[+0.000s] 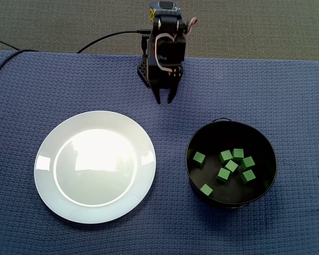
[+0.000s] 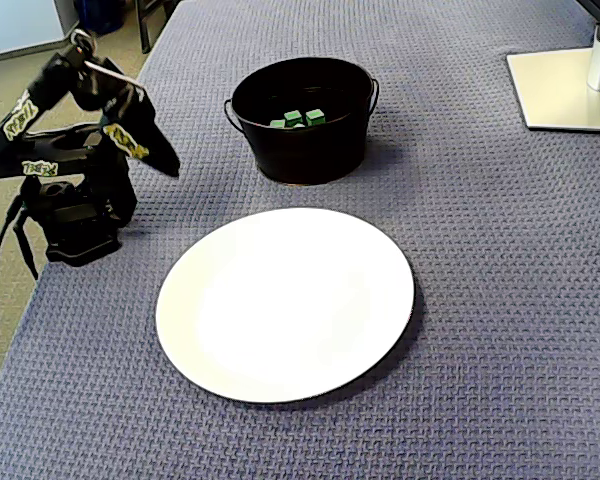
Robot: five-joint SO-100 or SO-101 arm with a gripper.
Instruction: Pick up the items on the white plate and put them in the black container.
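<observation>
The white plate point(image 1: 94, 166) point(image 2: 285, 302) lies bare on the blue cloth, nothing on it in both fixed views. The black container point(image 1: 231, 163) point(image 2: 302, 118) stands beside it and holds several green cubes point(image 1: 231, 164) point(image 2: 298, 118). My gripper point(image 1: 165, 99) point(image 2: 168, 165) is folded back near the arm's base at the cloth's edge, away from plate and container. Its fingers point down at the cloth, closed together with nothing between them.
The arm's base point(image 2: 75, 215) sits at the cloth's edge with black cables point(image 1: 109, 38) trailing off. A white monitor stand point(image 2: 570, 85) occupies one corner. Blue woven cloth point(image 1: 287, 85) covers the table around plate and container.
</observation>
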